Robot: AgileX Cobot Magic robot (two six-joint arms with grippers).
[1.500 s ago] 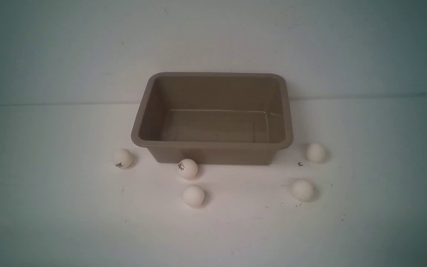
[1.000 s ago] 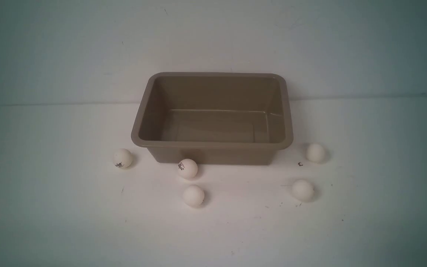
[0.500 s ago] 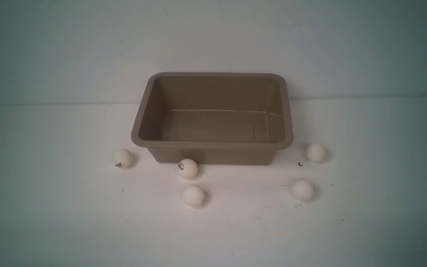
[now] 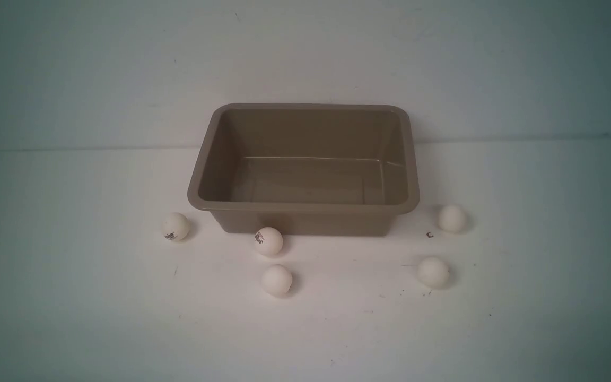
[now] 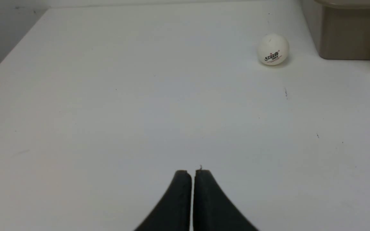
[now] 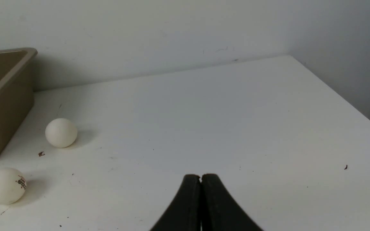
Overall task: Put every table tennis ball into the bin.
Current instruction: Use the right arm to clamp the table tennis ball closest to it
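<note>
Balls (image 4: 269, 242) strewn in front of and beside bin (image 4: 305, 208), none inside; outermost on its left nearer left end effector (image 5: 193, 173), likely next. Both end effectors clenched, nothing gripped.

Front view dim, hazy — corners darkened, teal-tinged; soft shadows beside balls (image 4: 433, 272); wrist views sharper, fingertips blurred (image 5: 181, 175).

I see five off-white balls outside the tan, rounded, upright bin (image 4: 305, 223): a printed left ball (image 4: 176, 227), two middle balls (image 4: 269, 242) (image 4: 277, 280) just nearer me, and two right balls (image 4: 452, 219) (image 4: 433, 272).
</note>
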